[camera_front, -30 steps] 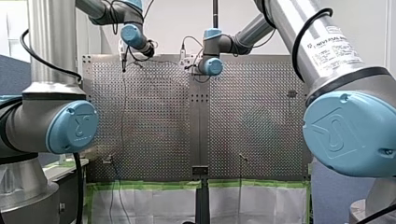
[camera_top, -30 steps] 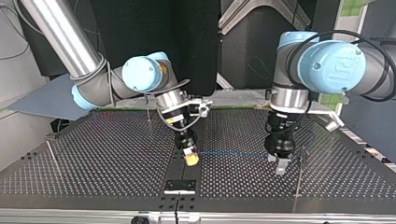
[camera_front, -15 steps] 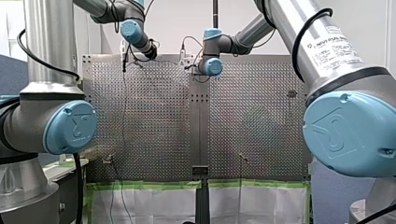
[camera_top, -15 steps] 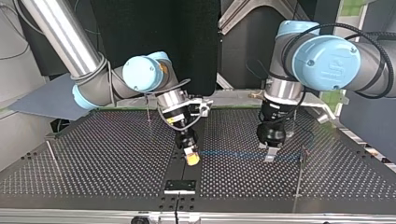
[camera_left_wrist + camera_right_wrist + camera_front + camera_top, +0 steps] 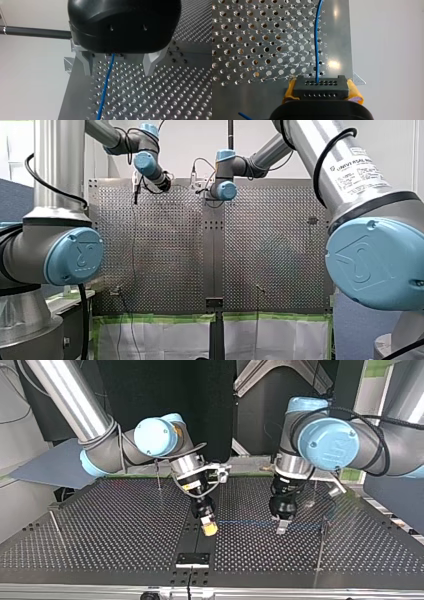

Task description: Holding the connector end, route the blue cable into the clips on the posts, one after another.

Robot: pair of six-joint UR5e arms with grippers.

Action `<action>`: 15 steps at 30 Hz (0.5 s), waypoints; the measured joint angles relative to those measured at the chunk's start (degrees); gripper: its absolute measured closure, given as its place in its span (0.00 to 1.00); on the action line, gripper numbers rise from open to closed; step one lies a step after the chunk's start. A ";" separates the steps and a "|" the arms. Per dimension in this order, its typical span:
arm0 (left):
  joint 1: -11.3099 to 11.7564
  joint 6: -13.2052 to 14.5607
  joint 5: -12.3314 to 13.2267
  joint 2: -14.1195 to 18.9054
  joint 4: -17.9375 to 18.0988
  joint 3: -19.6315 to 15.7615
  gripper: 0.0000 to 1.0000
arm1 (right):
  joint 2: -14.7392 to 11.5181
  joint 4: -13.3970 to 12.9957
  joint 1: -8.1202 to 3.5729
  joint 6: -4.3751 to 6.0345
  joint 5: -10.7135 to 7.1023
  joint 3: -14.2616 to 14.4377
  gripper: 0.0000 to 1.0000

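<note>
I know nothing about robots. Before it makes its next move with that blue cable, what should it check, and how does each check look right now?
1. Grip on the connector by the right hand: ok, it sits clamped between the yellow pads.
2. The blue cable leaves the connector straight, with no kink: ok.
3. Left hand around the cable: ok, its fingers stand apart and the cable runs between them.
4. Hands clear of each other: ok, a gap shows in the top view.
5. Cable routed onto the post beside the left hand: cannot tell, too thin to follow there.
</note>
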 joint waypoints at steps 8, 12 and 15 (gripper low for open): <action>0.75 -1.16 -1.32 -0.59 4.14 0.00 0.00 | -0.01 0.09 0.09 -0.03 0.00 -0.06 1.00; 0.89 -1.58 -1.45 -0.59 5.01 0.00 0.00 | 0.00 0.09 0.13 -0.03 0.00 -0.06 1.00; 0.87 -1.59 -1.00 -1.26 5.27 0.16 0.00 | 0.01 0.09 0.14 -0.03 0.04 -0.06 1.00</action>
